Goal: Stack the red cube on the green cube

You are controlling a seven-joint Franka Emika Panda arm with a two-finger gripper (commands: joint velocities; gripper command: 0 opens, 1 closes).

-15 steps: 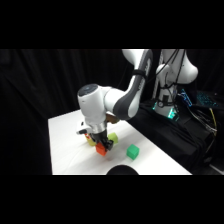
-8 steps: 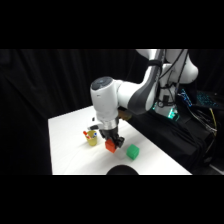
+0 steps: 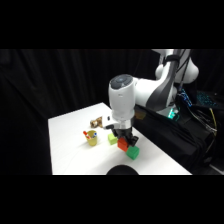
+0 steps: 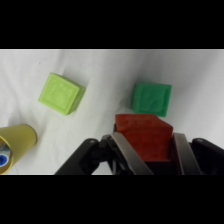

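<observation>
Right now the gripper (image 4: 148,150) is clamped on the red cube (image 4: 144,136), one finger against each side, holding it clear of the white table (image 3: 70,145). Just beyond the held cube, the green cube (image 4: 151,98) sits flat on the table near its front edge, not yet covered. Further toward the table's middle lie a lime cube (image 4: 60,93) and a yellow cup (image 3: 91,136).

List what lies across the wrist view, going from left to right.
Yellow cup → lime cube → the red cube, held in the gripper → the green cube, just past and slightly right of the red one.
</observation>
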